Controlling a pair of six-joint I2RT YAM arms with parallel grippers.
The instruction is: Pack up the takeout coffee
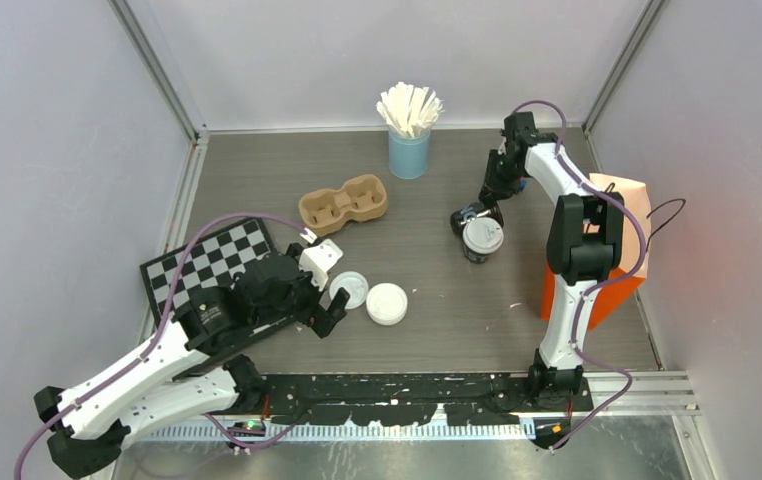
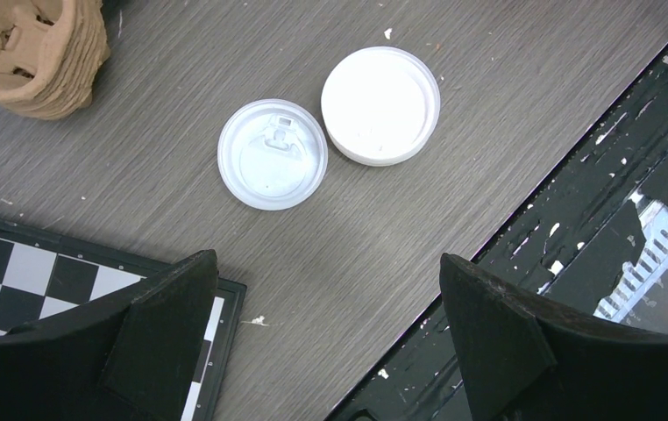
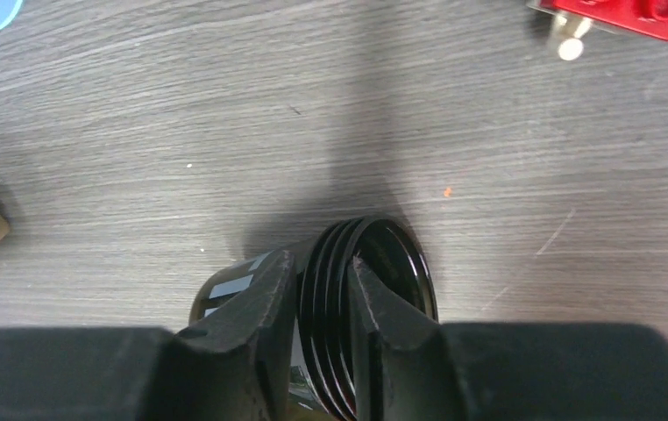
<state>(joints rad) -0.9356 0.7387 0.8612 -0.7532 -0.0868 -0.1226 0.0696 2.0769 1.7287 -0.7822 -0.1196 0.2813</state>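
A takeout coffee cup (image 1: 482, 238), black with a white lid, stands right of centre. Just behind it my right gripper (image 1: 467, 215) comes down from the far side. In the right wrist view it (image 3: 320, 285) is shut on the rims of a stack of open black cups (image 3: 401, 263), one finger inside and one outside. A black cup side with white print (image 3: 230, 288) shows behind the outer finger. Two loose white lids (image 1: 350, 290) (image 1: 387, 303) lie near the front; in the left wrist view one shows its sip hole (image 2: 272, 153) and the other is plain (image 2: 380, 105). My left gripper (image 2: 326, 338) hovers open and empty short of them.
A brown pulp cup carrier (image 1: 344, 203) sits behind the lids. A light-blue cup of white stirrers (image 1: 409, 150) stands at the back. A checkerboard (image 1: 212, 262) lies at the left. An orange box (image 1: 617, 250) stands at the right edge. A red brick (image 3: 637, 13) lies nearby.
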